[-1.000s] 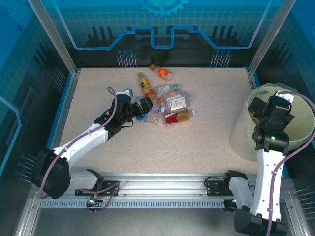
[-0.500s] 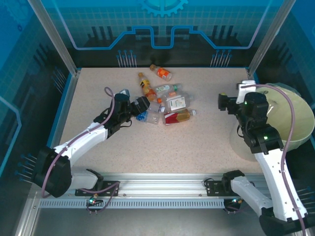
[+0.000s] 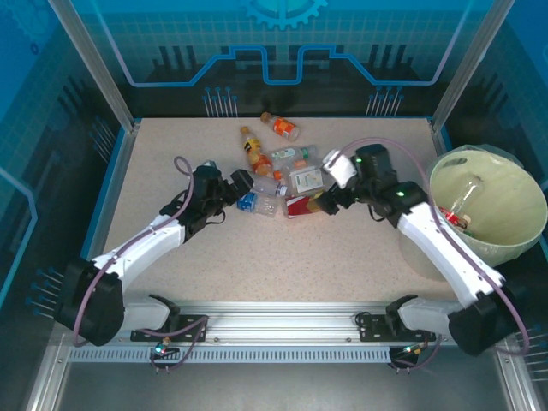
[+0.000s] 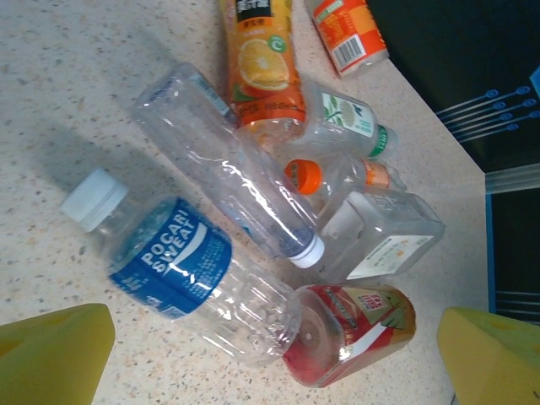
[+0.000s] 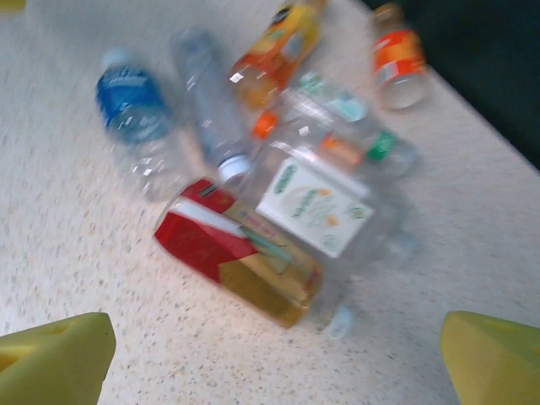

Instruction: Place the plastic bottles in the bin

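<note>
bottles: a heap of them (image 3: pixel 287 175) lying on their sides mid-table, toward the back. One orange-label bottle (image 3: pixel 281 126) sits a little apart behind the heap.
bin: (image 3: pixel 514 248) over at the right edge of the table, well away from the heap. There's a clear bottle (image 3: pixel 462 197) in it, plus something red under it that I can't make out.
left gripper: (image 3: pixel 247 190) jaws spread wide with nothing in them, at the left side of the heap. It's right by the blue-label bottle (image 4: pixel 173 257), but I can't tell if it's touching.
right gripper: (image 3: pixel 328 199) also wide and empty, at the right side of the heap, with the red-label bottle (image 5: pixel 240 261) straight ahead between its fingers.
table: (image 3: pixel 342 257) speckled beige.
</note>
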{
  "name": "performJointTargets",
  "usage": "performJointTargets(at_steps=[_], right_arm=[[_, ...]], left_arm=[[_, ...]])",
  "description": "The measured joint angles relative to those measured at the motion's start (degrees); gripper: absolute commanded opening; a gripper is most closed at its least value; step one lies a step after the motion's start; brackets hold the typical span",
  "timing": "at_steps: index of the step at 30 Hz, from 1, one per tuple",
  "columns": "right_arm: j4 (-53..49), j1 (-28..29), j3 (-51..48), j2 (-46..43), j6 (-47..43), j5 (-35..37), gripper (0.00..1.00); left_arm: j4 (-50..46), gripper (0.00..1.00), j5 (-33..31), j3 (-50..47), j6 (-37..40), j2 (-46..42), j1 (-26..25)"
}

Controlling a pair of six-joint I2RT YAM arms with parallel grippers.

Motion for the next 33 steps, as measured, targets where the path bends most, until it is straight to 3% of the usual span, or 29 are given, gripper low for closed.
performJointTargets(at_steps=[7, 16, 28, 33], right_arm=[[-0.3, 4.2, 0.9, 13.6, -12.8, 0.5, 1.00], [0.6, 7.2, 9.3, 29.2, -27.6, 5.7, 1.00], [7.1, 8.6, 7.7, 35.0, -38.1, 9.9, 0.95], [13.2, 9.7, 4.0, 35.8, -40.4, 10.6, 0.85]], left_arm=[[-0.6, 0.99, -4.0, -4.1, -2.5, -4.5, 0.1], [-1.2, 0.99, -9.2, -7.0, -5.1, -9.4, 0.1], [-1.4, 0.99, -9.6, -7.5, -5.0, -9.6, 0.3], [-1.4, 0.99, -9.5, -7.4, -4.8, -9.2, 0.3]])
